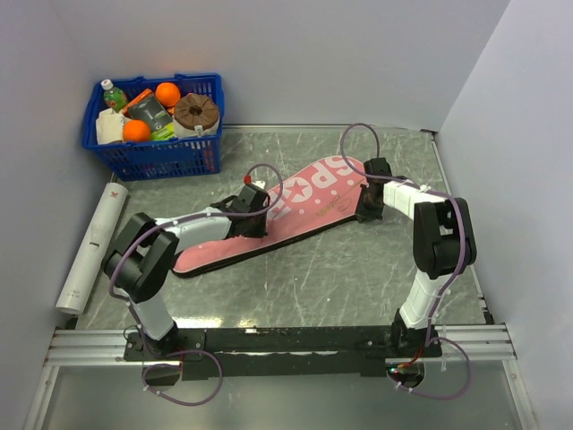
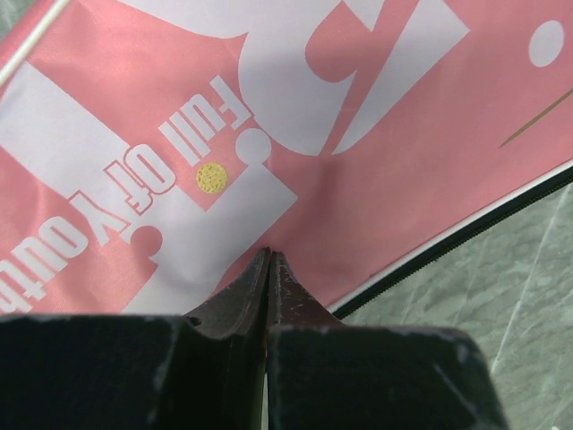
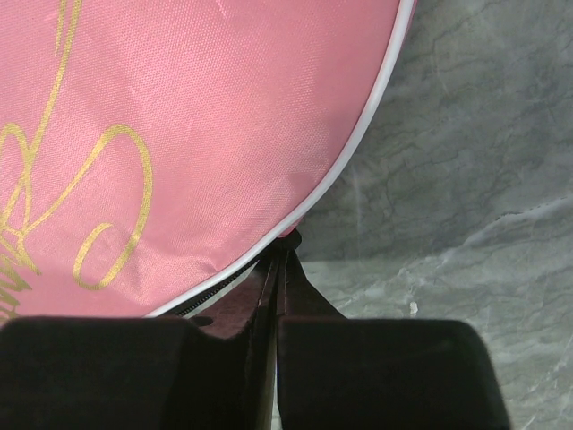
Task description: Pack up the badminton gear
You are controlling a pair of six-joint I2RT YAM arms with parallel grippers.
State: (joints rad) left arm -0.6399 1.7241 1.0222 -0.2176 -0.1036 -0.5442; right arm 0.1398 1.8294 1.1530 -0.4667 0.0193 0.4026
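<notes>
Pink case flat on table. White tube left of case, well apart. Blue basket beyond case's handle end.

Left gripper over case middle by black edge, fingers pressed together, likely pinning fabric.

Right gripper at case head's right rim, fingers together on zip line, perhaps nipping slider; unconfirmed.

Long axis diagonal: broad head far-right, narrow end near-left.

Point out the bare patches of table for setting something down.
Widest: the table between the pink case and the near rail. Also the far strip behind the case, right of the blue basket. Crowded: the left edge, with white tube and left arm.
</notes>
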